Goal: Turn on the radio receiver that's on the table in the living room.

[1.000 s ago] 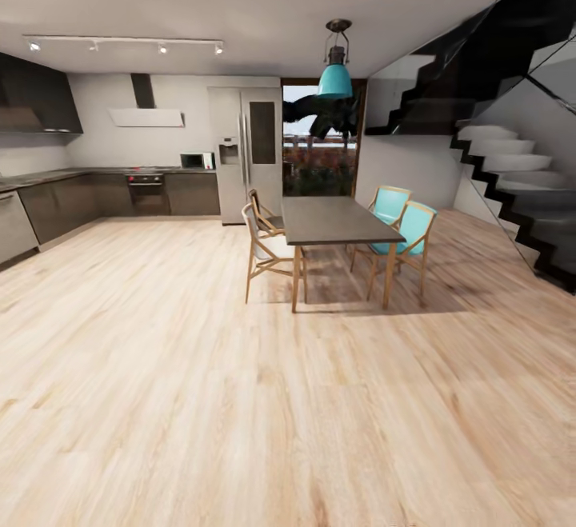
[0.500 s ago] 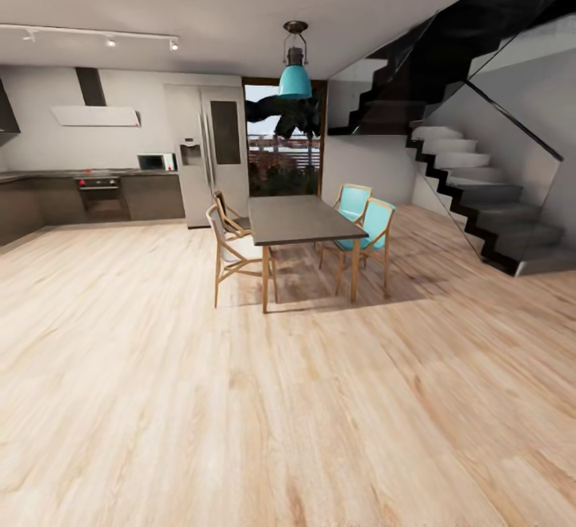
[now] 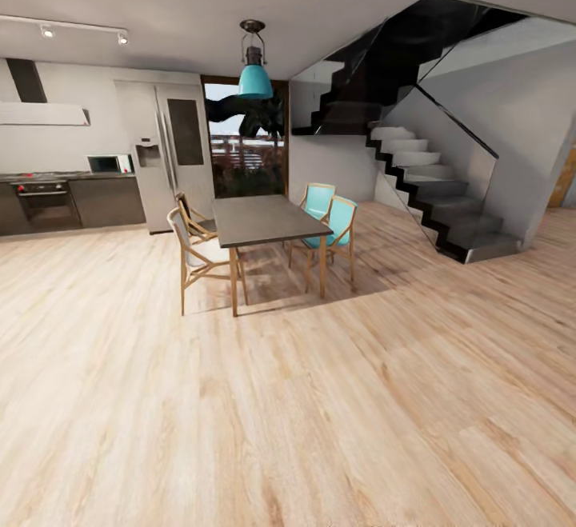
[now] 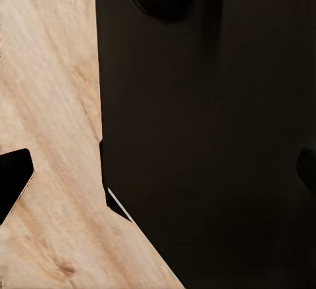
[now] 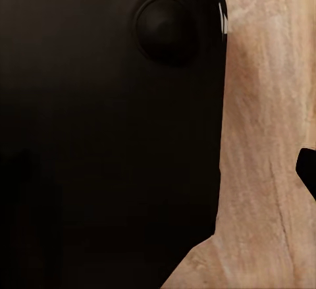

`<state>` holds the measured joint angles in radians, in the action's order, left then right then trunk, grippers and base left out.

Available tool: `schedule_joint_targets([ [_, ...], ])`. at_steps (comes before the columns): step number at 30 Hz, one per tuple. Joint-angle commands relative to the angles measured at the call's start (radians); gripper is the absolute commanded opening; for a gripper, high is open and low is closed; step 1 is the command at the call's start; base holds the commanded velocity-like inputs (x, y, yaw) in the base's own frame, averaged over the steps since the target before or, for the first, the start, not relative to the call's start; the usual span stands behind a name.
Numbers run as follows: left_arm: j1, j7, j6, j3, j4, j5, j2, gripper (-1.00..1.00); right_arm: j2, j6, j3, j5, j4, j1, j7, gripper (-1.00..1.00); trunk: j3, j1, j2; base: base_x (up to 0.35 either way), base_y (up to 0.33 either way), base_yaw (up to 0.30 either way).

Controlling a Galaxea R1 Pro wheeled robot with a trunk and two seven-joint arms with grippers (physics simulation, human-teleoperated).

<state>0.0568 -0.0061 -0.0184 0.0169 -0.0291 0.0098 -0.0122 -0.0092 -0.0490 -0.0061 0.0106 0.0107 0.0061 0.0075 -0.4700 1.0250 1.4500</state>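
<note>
The radio receiver and the low living-room table are out of view. The head view looks over a wooden floor [image 3: 320, 399] toward a kitchen and dining area. In the left wrist view my left gripper [image 4: 160, 170] hangs over the robot's black body and the floor, one dark fingertip [image 4: 13, 177] at each side edge, open and empty. In the right wrist view my right gripper [image 5: 158, 170] shows one fingertip [image 5: 307, 170] at the far edge, the other lost against the black body; it looks open and empty.
A dark-topped dining table [image 3: 264, 219] with wooden legs stands ahead, teal chairs [image 3: 340, 223] on its right and pale wooden chairs [image 3: 192, 251] on its left. A black staircase [image 3: 432, 191] rises at the right. Fridge [image 3: 172, 151] and kitchen counter [image 3: 72, 191] line the back left.
The whole picture has slid leftward, so the camera has turned right. More of the staircase and right-hand floor is in view, less of the kitchen.
</note>
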Motion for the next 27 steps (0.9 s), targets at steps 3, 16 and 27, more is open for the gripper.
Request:
schedule_joint_targets([
  [3, 0.0, 0.0, 0.0, 0.0, 0.0, 0.001, 0.0, 1.0, 0.0, 0.0, 0.0, 0.0, 0.0, 0.0, 0.0, 1.0, 0.0, 0.0, 0.0, 0.0, 0.0, -0.288],
  [16, 0.0, 0.0, 0.0, 0.0, 0.0, 0.001, 0.0, 1.0, 0.0, 0.0, 0.0, 0.0, 0.0, 0.0, 0.0, 1.0, 0.0, 0.0, 0.0, 0.0, 0.0, -0.289],
  [27, 0.0, 0.0, 0.0, 0.0, 0.0, 0.001, 0.0, 1.0, 0.0, 0.0, 0.0, 0.0, 0.0, 0.0, 0.0, 1.0, 0.0, 0.0, 0.0, 0.0, 0.0, -0.29],
])
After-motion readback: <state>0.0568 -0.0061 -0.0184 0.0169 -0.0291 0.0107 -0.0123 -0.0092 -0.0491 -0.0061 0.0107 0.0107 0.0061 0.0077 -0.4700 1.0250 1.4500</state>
